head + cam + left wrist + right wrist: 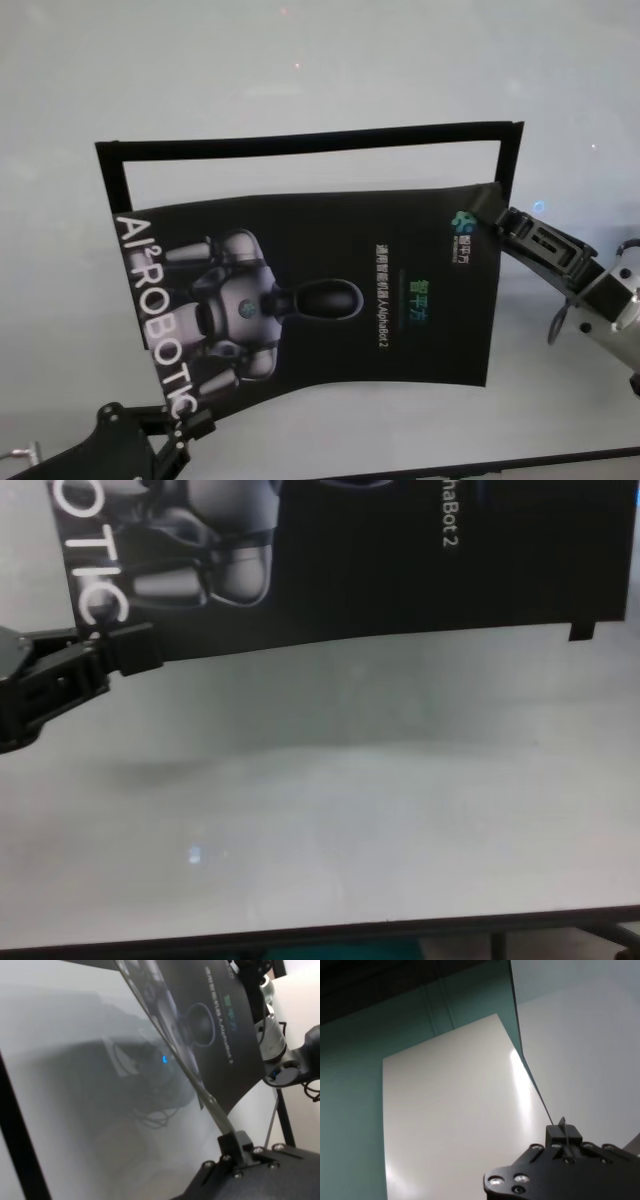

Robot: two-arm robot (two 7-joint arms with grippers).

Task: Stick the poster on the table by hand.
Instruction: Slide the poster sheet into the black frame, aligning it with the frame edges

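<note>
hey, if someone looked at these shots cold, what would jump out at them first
The black poster with its grey-white robot picture, held up above the white table rather than lying flat. The left gripper pinches its near corner by the white lettering, and the right gripper pinches the far corner on the robot's right.

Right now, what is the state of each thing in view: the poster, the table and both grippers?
Poster: lifted off the table, curved, held at two opposite corners, printed side up.
Table: bare white top, a black frame outline marked on it.
Left gripper: jaws shut on the poster's near corner.
Right gripper: jaws shut on the poster's far corner.
</note>
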